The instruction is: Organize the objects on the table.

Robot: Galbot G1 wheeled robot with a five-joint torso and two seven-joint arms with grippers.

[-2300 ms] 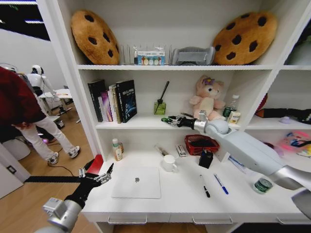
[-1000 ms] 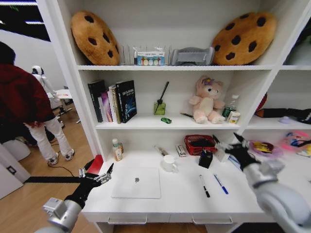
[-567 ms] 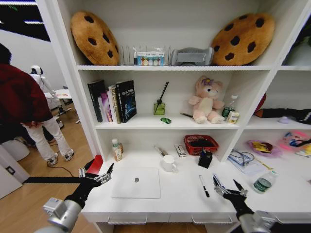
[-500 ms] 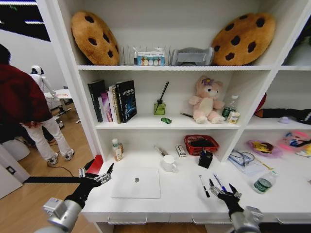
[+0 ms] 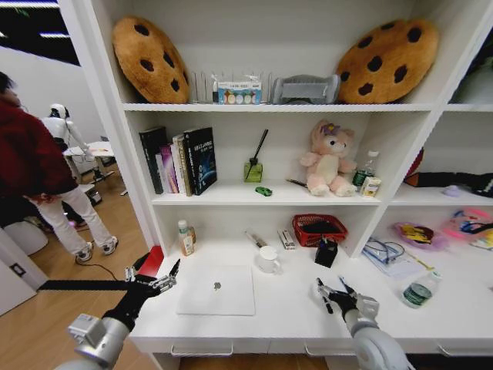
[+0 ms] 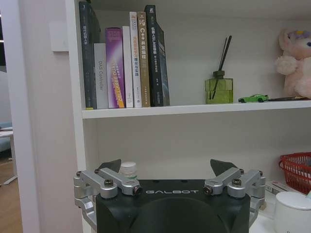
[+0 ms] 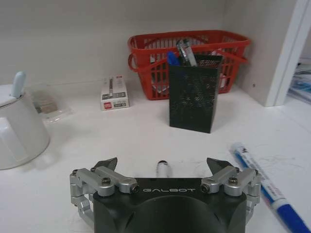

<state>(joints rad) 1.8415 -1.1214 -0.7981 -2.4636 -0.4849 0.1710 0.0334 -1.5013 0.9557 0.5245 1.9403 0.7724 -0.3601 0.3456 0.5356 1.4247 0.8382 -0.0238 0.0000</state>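
Black pen: the black pen (image 5: 324, 296) is lying on the white tabletop (image 5: 285, 308), between the laptop (image 5: 216, 290) and the blue pen (image 7: 268, 189); in the right wrist view its tip (image 7: 162, 169) is being framed between the spread fingers.
Right end effector: the right end effector (image 5: 333, 294) is being brought down over the black pen, open and gripping nothing; half a second ago it was being held nearer the front edge and further right, so a pick of this pen is judged to be under way.
Green toy car: it is now sitting on the middle shelf (image 5: 264, 191), where the right arm was reaching earlier, so that item is judged done.
Left end effector: the left end effector (image 5: 151, 280) is being kept open and unmoved off the tabletop's left end.
Room: open surface is being left around the pen; the black mesh pen holder (image 7: 193, 91), red basket (image 7: 146, 62) and white mug (image 7: 16, 127) are standing well behind it.
Edges: the front edge is lying near the wrist, and the blue pen just beside.
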